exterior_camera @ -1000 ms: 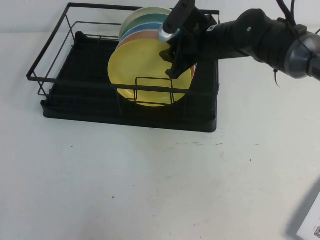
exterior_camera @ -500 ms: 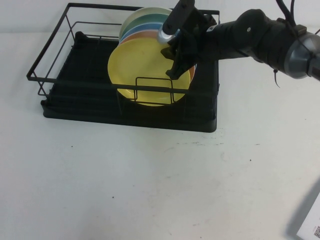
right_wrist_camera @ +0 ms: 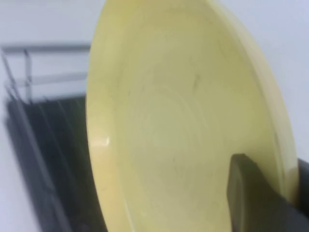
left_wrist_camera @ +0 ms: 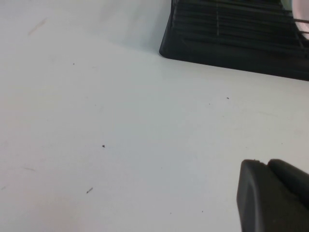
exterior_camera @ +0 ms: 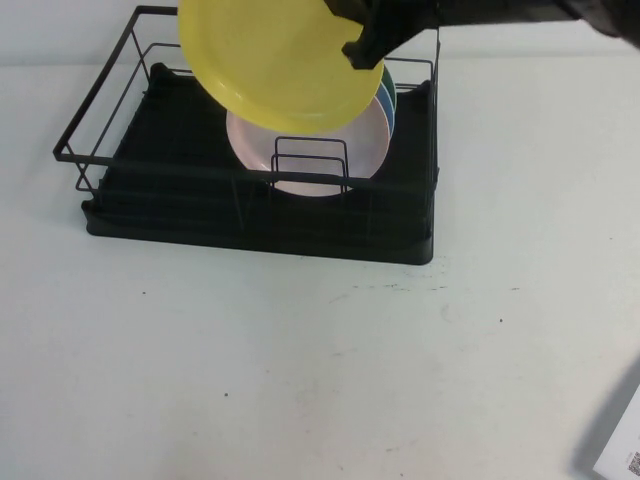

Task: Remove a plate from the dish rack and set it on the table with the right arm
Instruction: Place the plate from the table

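right end effector (exterior_camera: 362,40) clamps yellow plate (exterior_camera: 280,60) above dish rack (exterior_camera: 150,215); pink plate (exterior_camera: 310,150) below; left end effector (left_wrist_camera: 273,198) low over table (exterior_camera: 300,380).

A plain yellow plate (exterior_camera: 278,62) is pinched in the black right gripper (exterior_camera: 372,38) above the black wire rack (exterior_camera: 120,190), where pale pink (exterior_camera: 310,150) and blue (exterior_camera: 388,100) plates stand, on a white, dark-specked table (exterior_camera: 300,380); the left gripper (left_wrist_camera: 273,195) is black too.
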Robot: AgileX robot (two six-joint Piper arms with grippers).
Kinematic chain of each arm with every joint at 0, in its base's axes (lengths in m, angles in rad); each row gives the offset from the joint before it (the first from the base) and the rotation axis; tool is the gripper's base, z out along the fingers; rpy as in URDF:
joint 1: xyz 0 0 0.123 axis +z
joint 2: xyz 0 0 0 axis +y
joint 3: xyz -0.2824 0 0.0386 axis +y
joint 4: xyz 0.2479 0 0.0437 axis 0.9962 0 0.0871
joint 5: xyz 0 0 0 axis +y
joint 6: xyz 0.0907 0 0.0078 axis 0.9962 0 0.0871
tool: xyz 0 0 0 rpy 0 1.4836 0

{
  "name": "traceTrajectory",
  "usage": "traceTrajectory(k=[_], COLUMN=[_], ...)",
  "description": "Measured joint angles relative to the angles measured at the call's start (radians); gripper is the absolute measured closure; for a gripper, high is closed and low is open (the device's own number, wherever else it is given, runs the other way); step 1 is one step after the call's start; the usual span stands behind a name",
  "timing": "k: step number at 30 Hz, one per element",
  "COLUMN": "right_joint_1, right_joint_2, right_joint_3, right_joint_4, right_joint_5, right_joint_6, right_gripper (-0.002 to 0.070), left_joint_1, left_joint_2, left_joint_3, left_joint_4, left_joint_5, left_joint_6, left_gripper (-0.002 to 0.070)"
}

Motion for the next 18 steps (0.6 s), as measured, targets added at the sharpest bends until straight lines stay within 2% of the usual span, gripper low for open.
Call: traceTrajectory(k=[5, 13, 18], right_joint_1=[0.0, 0.0, 0.001], right_joint_2=[-0.116, -0.174, -0.174], right_joint_3=[0.0, 0.028, 0.217], right_joint_4=[-0.056, -0.101, -0.082], right_joint_5=[0.139, 0.522, 0.536], right_joint_6=[0.238, 0.648, 0.765], right_gripper=[0.0602, 0.0602, 0.0602], left_joint_1=[0.0, 0.0, 0.0], left_joint_2=[0.0, 0.0, 0.0], left_joint_3=[0.0, 0.0, 0.0], left_joint_4=[0.0, 0.0, 0.0], left_joint_5=[0.0, 0.0, 0.0], left_joint_6=[0.0, 0.0, 0.0], left_gripper=[0.0679, 0.0679, 0.0679])
